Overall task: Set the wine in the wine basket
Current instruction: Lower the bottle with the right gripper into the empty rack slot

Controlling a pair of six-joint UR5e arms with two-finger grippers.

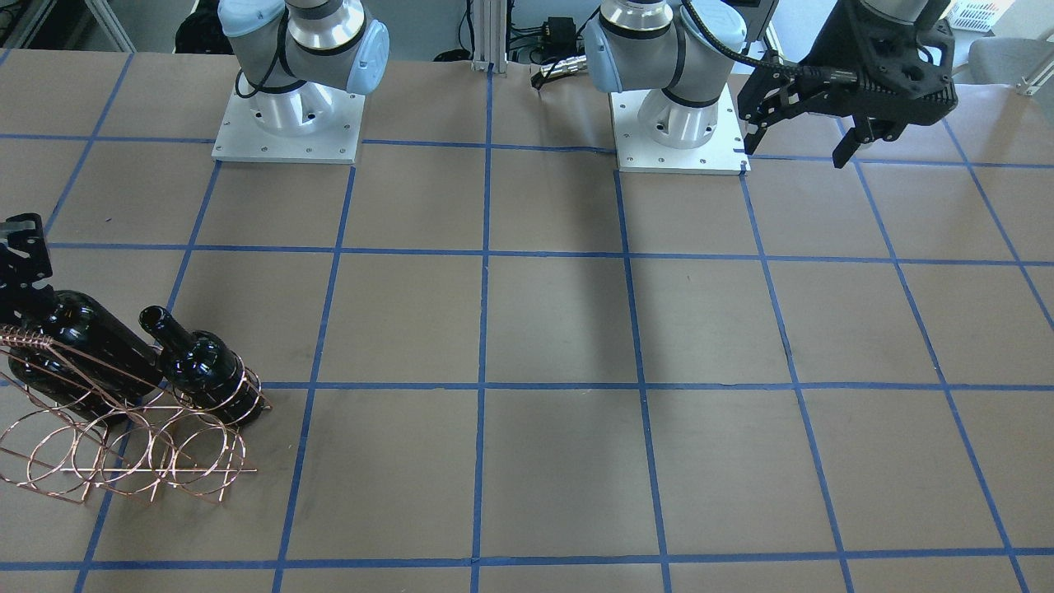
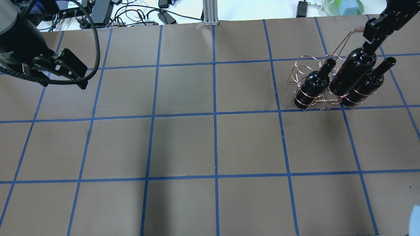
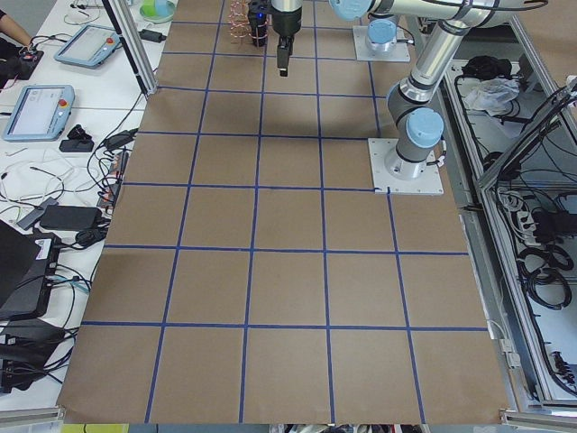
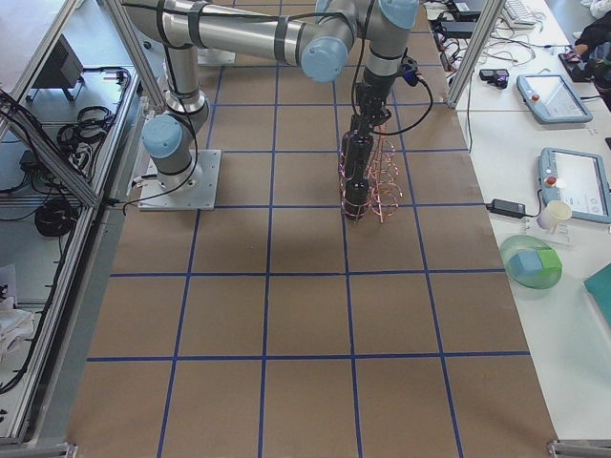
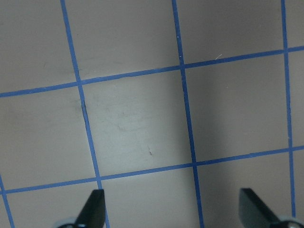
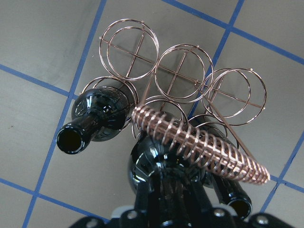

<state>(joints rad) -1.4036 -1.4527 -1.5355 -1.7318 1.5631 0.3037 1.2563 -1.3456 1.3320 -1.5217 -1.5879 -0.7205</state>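
The copper wire wine basket (image 2: 303,67) stands at the table's far right, but at the left in the front view (image 1: 123,449). Two dark bottles stand in its outer loops, one on the overhead view's left (image 2: 313,87) and one on its right (image 2: 369,85). My right gripper (image 2: 372,41) is shut on the neck of a third wine bottle (image 2: 352,72), whose base is inside the middle loop. The right wrist view shows this bottle (image 6: 152,164) under the twisted handle (image 6: 199,147). I cannot tell whether it touches the table. My left gripper (image 2: 67,70) is open and empty, far away over bare table (image 5: 173,211).
The two arm bases (image 1: 288,123) (image 1: 679,132) are bolted at the robot's side of the table. A green bowl with a blue block (image 2: 343,6) and cables lie beyond the far edge. Blue tape marks a grid on the brown table.
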